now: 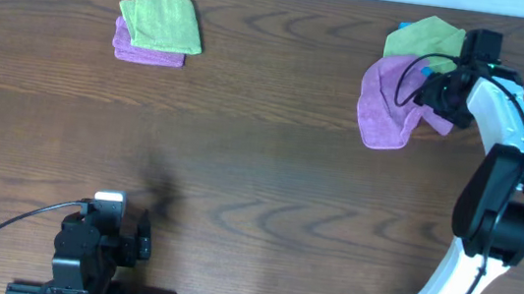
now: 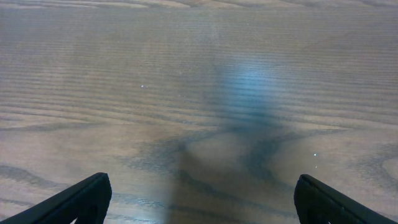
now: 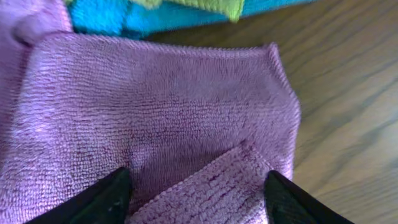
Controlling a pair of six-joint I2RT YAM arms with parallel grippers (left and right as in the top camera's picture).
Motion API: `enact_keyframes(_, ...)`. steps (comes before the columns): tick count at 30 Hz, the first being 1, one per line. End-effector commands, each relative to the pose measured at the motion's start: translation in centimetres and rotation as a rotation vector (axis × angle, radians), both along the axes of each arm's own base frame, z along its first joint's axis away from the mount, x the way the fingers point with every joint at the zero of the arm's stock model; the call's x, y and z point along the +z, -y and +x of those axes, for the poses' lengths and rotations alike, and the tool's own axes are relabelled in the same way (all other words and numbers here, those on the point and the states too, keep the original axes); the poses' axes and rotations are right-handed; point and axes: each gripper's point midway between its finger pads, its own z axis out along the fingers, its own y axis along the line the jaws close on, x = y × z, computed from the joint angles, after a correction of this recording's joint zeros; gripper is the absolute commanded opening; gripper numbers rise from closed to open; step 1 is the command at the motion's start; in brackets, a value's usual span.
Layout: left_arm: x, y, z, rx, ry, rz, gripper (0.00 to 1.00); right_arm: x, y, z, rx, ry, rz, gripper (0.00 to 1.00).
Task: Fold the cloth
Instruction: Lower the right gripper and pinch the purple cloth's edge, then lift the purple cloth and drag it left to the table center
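Note:
The magenta-purple cloth lies crumpled at the table's far right, partly over a lime-green cloth. No label shows on it. My right gripper hangs low over the cloth's right part. In the right wrist view the cloth fills most of the left and middle of the frame, with a folded-over corner lying between my right fingers, which are spread apart. My left gripper rests at the near left over bare wood, and the left wrist view shows it open and empty.
A lime-green cloth on a second purple cloth is stacked at the far left. A blue cloth peeks out under the green one behind the purple cloth. Bare wood table lies between the arms.

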Motion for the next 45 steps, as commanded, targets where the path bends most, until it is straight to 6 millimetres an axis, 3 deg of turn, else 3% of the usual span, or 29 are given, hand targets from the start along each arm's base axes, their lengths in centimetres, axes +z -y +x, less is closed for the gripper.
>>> enact_keyframes(1,-0.9,-0.1,-0.6,-0.008,-0.04,0.021,0.95,-0.4,-0.4,-0.2,-0.006,-0.009,0.02,0.61)
enact_keyframes(2,-0.9,-0.1,-0.6,-0.008,-0.04,0.021,0.95,-0.5,-0.4,-0.3,-0.006,-0.01,0.02,0.55)
enact_keyframes(5,-0.9,-0.1,-0.6,-0.008,-0.04,0.021,0.95,-0.5,-0.4,-0.2,-0.006,-0.009,0.019,0.18)
enact_keyframes(7,-0.9,-0.1,-0.6,-0.008,-0.04,0.021,0.95,-0.4,-0.4,-0.1,-0.006,-0.005,0.019,0.01)
enact_keyframes(15,-0.9,-0.1,-0.6,-0.008,-0.04,0.021,0.95,0.3,-1.2,-0.2,0.062,0.0,0.036,0.01)
enact_keyframes(22,-0.9,-0.1,-0.6,-0.008,-0.04,0.021,0.95,4.9,-5.0,-1.7,0.226,0.004,0.012,0.01)
enact_keyframes(30,-0.9,-0.1,-0.6,-0.008,-0.04,0.021,0.95,13.7,-13.0,-3.9,0.452,0.144,-0.029,0.01)
enact_keyframes(36,-0.9,-0.1,-0.6,-0.008,-0.04,0.021,0.95,15.2,-17.9,-4.7,0.568,0.191,-0.026,0.01)
enact_keyframes(45,-0.9,-0.1,-0.6,-0.008,-0.04,0.021,0.95,18.5,-26.5,-3.0,0.725,0.409,-0.004,0.01)
